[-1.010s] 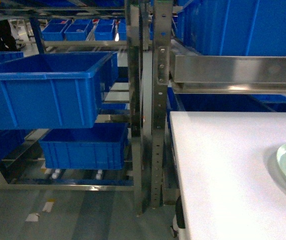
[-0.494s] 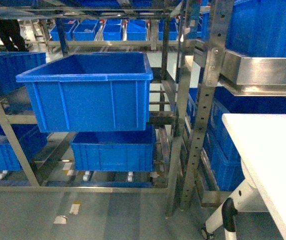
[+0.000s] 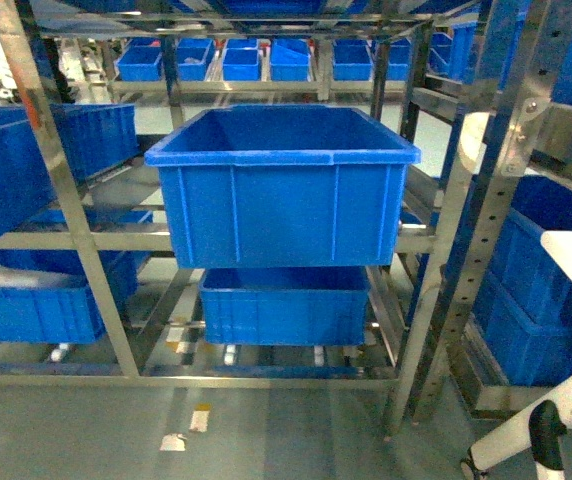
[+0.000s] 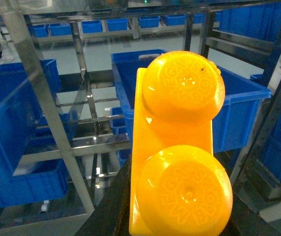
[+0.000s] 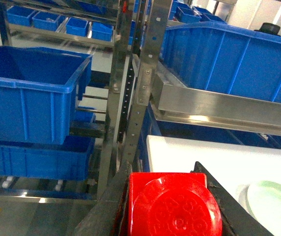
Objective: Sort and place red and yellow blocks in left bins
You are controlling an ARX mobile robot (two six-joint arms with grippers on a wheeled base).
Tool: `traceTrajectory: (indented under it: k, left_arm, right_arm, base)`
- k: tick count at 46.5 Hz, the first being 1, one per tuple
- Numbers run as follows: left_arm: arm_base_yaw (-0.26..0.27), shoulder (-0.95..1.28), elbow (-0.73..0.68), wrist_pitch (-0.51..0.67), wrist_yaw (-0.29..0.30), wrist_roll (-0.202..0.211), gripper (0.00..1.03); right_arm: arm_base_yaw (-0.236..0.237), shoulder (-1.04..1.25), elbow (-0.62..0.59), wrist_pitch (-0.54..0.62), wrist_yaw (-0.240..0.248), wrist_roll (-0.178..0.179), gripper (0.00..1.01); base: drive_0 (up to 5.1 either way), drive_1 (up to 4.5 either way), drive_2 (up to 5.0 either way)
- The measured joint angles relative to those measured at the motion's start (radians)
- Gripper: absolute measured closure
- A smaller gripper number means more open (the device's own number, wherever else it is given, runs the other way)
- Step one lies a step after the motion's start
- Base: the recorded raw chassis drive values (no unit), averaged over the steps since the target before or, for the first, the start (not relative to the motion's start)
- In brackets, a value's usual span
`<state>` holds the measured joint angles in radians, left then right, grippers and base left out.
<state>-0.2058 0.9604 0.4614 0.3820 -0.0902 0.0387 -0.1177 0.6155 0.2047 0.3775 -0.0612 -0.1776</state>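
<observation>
- Steel shelving rack (image 3: 86,240): fills the far scene and carries every bin.
- Large deep bright-blue plastic bin (image 3: 281,185): on the middle shelf, centre of the head view; a lower blue bin (image 3: 284,305) sits directly beneath it.
- White surface (image 5: 199,157): near right, bearing a round pale green plate (image 5: 273,199) at its right edge.
- Glossy orange-yellow two-stud plastic brick (image 4: 180,147): gripped upright in the left hand (image 4: 172,216), near the camera, the large bin beyond it.
- Red plastic brick (image 5: 172,204): clamped between the dark fingers of the right hand (image 5: 172,209), above the surface's near left corner.
</observation>
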Motion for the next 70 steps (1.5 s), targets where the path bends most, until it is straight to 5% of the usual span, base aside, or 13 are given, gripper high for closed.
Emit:
traceTrajectory:
  k: [55, 70]
  left_arm:
    - [0.000, 0.000, 0.000, 0.001, 0.000, 0.000, 0.76]
    - [-0.001, -0.004, -0.001, 0.002, 0.001, 0.000, 0.76]
  right_arm:
    - [0.000, -0.002, 0.000, 0.002, 0.000, 0.000, 0.73]
    - [0.000, -0.002, 0.000, 0.003, -0.006, 0.000, 0.73]
  base:
    - [-5.0, 2.45, 2.5]
    - [0.0, 1.99, -2.0]
